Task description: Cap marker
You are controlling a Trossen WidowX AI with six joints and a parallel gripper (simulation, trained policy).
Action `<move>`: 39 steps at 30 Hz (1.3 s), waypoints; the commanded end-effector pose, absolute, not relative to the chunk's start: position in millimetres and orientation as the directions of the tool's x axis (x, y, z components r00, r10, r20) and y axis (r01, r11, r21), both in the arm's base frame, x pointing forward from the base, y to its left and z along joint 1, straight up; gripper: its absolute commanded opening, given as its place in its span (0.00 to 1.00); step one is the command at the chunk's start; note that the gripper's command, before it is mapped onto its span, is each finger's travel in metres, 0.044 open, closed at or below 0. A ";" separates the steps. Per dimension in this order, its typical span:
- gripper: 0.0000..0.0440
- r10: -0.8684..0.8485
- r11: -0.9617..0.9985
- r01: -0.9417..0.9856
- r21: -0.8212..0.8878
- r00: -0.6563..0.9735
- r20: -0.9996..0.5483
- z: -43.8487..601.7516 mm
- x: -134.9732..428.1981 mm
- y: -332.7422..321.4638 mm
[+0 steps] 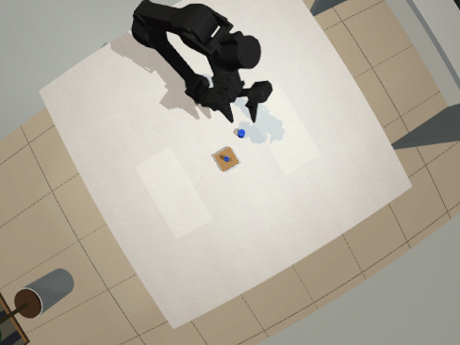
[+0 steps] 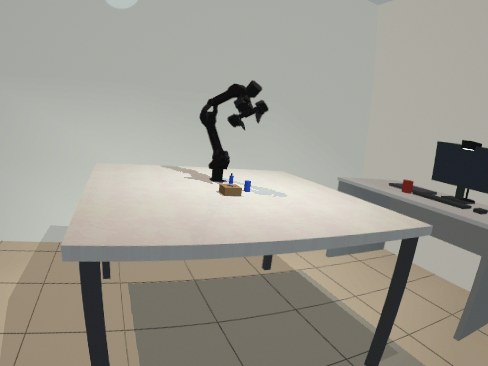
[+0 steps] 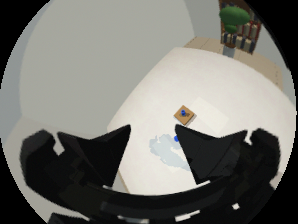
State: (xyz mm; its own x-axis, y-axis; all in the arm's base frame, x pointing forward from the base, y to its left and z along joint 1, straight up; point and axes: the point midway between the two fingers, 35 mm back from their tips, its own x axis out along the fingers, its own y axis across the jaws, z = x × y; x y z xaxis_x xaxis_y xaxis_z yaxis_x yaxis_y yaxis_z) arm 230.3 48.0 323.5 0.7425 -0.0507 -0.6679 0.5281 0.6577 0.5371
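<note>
Hanging well above the table [image 1: 302, 207] [image 2: 240, 220] [image 3: 240, 85], the claw [image 1: 243, 121] [image 2: 251, 125] [image 3: 153, 127] has its two fingers spread apart, with nothing between them. It belongs to a black arm [image 1: 176, 57] [image 2: 213, 135], which stands on the table and bends over at the top, so the fingers point down at a slant. The blue cap [image 1: 241, 133] [image 2: 247, 186] stands loose on the table near the wooden block [image 1: 232, 165] [image 2: 230, 190] [image 3: 184, 121], apart from it and from the fingers; in the wrist view one finger partly hides it. The marker [image 1: 226, 159] [image 2: 231, 179] [image 3: 183, 112] is upright in the block, its blue upper part bare and uncapped. Off to the side, a red mug [image 2: 407, 186] sits on a desk [image 2: 400, 207], near a dark monitor [image 2: 460, 170].
</note>
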 end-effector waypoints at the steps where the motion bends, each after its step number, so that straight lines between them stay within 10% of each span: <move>1: 0.74 -0.041 0.650 0.545 0.530 0.721 -0.692 317.8 232.6 52.1; 39: 0.74 0.012 0.585 0.734 0.345 0.417 -0.909 246.3 258.6 85.5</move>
